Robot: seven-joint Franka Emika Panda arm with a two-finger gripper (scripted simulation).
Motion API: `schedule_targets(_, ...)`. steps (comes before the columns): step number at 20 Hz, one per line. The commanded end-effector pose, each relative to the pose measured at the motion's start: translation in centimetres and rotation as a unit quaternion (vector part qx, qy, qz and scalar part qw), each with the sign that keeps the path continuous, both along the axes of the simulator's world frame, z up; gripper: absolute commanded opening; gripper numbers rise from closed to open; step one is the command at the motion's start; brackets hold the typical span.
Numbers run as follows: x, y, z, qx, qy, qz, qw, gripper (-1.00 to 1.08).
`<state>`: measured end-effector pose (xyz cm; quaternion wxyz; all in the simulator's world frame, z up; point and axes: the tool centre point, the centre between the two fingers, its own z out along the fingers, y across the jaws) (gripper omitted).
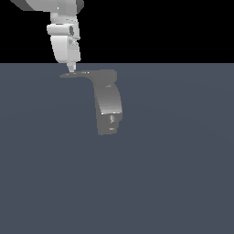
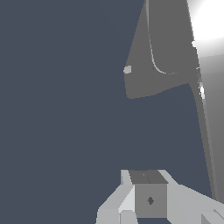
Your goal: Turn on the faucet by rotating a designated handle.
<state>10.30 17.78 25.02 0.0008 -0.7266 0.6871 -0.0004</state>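
From the exterior view I see the arm point(image 1: 64, 39) descending from the upper edge, on the exterior view's left. Its jaws point(image 1: 71, 69) end in a narrow point directly above the outer tip of the handle point(image 1: 77, 74); at this resolution I cannot tell whether they touch it. The jaws appear pressed together into a single tip, with nothing pinched between them, though the render is too coarse to be certain.

The faucet point(image 1: 109, 103) stands on the blue-grey desk point(image 1: 173, 173), near the middle of the exterior view and slightly toward its left. Its curved blocky body is upright, with a lighter band at mid-height and a darker base. The handle is a thin flat lever projecting from the faucet's top toward the exterior view's left, tapering to the end under the jaws.

In the wrist view, I see the gripper body point(image 2: 148, 199) in the foreground and the handle point(image 2: 153, 74) beyond it as a flat grey tapering surface, adjoining the brightly lit faucet body point(image 2: 210, 52).
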Motion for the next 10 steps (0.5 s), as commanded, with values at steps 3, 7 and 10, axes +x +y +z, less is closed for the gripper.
schedule_targets(3, -1.0, 0.0, 0.0, 0.0, 0.0, 0.0, 1.0, -1.0)
schedule_targets(7, -2.0, 0.0, 0.0, 0.0, 0.0, 0.0, 1.0, -1.0)
schedule_targets(10, -2.8, 0.0, 0.0, 0.0, 0.0, 0.0, 1.0, -1.0)
